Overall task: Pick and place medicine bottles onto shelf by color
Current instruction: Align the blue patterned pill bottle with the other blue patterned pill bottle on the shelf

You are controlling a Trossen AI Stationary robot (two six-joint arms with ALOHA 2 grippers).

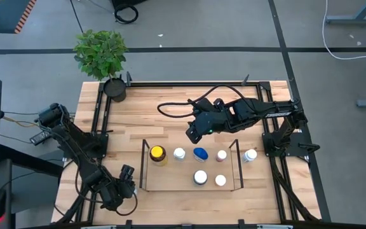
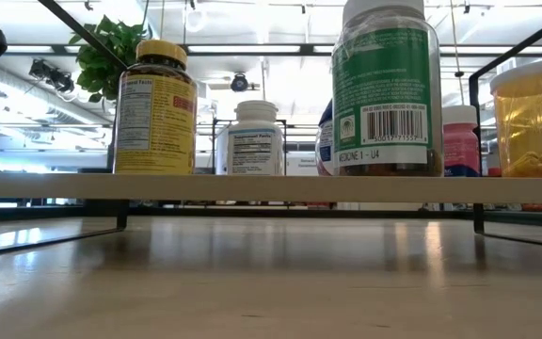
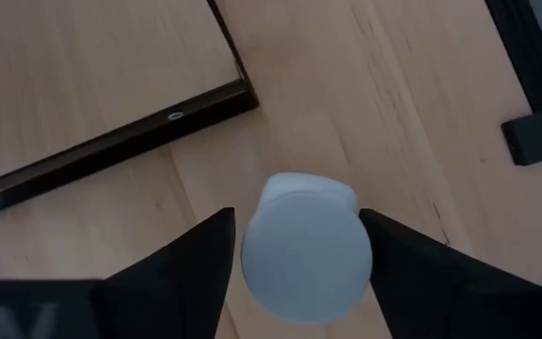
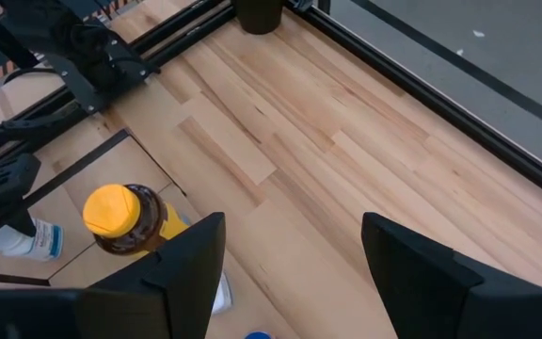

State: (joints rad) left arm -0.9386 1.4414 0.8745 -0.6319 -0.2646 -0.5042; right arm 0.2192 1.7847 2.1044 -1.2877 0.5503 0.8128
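The black wire shelf (image 1: 143, 166) stands at the table's near middle and holds several bottles. Among them are the amber yellow-lidded jar (image 1: 158, 154), a blue-capped bottle (image 1: 201, 153) and a pink-capped bottle (image 1: 222, 154). One white-capped bottle (image 1: 251, 154) stands on the table just right of the shelf. My left gripper (image 1: 124, 184) is left of the shelf, shut on another white-capped bottle (image 3: 304, 247). My right gripper (image 1: 192, 130) hangs open and empty above the table behind the shelf, and the right wrist view (image 4: 294, 282) shows its fingers spread wide. My left gripper pinches the white-capped bottle by the sides of its cap (image 3: 252, 250) between its two fingers. The fingers point down from above, and the bottle is upright below them. I cannot tell whether its base is on the table or lifted.
A potted green plant (image 1: 101, 54) stands at the table's far left corner. The black table frame (image 1: 189, 83) runs along the edges. There is bare wood between the shelf and the far edge. In the low view the shelf bottles (image 2: 386, 89) stand in the upper half.
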